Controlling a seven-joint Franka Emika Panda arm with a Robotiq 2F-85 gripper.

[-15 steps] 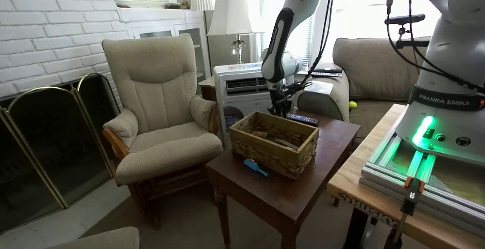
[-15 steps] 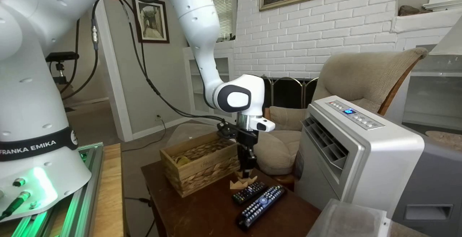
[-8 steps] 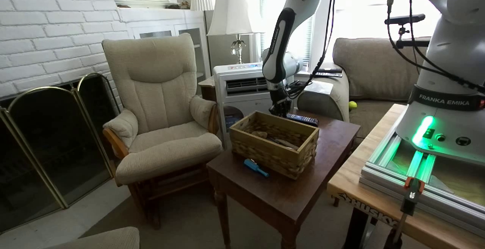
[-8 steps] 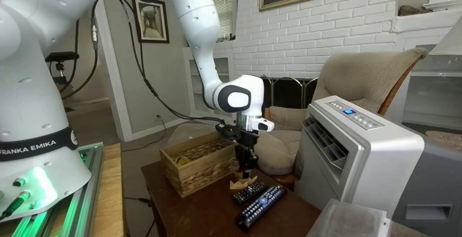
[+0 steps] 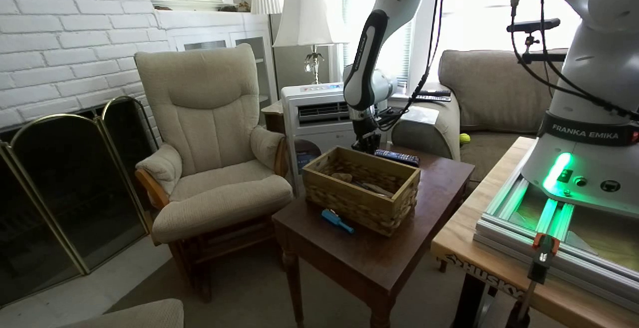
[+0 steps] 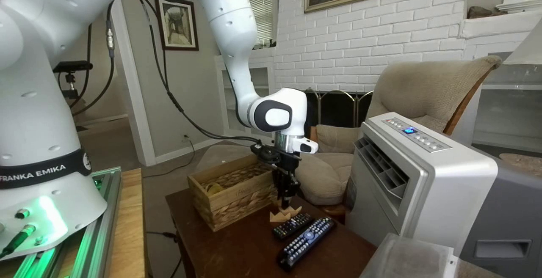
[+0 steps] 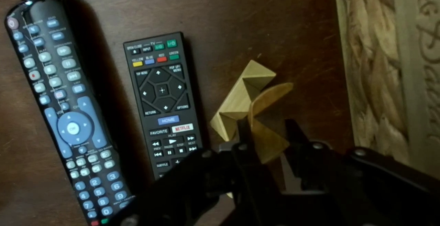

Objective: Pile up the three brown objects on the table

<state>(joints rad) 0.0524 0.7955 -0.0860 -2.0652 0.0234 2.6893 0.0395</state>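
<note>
My gripper [image 7: 268,124] is shut on a darker brown wooden piece [image 7: 270,141] with a curved edge and pointed corners, which spans the narrow gap between the fingers. A paler brown zigzag wooden piece [image 7: 237,97] lies on the table just beyond the fingertips; it also shows in an exterior view [image 6: 279,217]. A pale sliver [image 7: 229,195] under the gripper may be a third piece; the rest is hidden. The gripper is low over the dark reddish-brown table [image 6: 250,248], beside the basket, in both exterior views [image 5: 367,143] [image 6: 286,204].
A woven basket [image 5: 349,203] stands close beside the gripper; its wall [image 7: 371,64] shows in the wrist view. Two remotes, a smaller black one [image 7: 168,102] and a longer one [image 7: 72,126], lie beside the pieces. A blue object [image 5: 337,221] lies before the basket.
My gripper has shifted slightly left in both exterior views over the last half second. The pale wooden piece on the table, the basket and the remotes have not moved.
</note>
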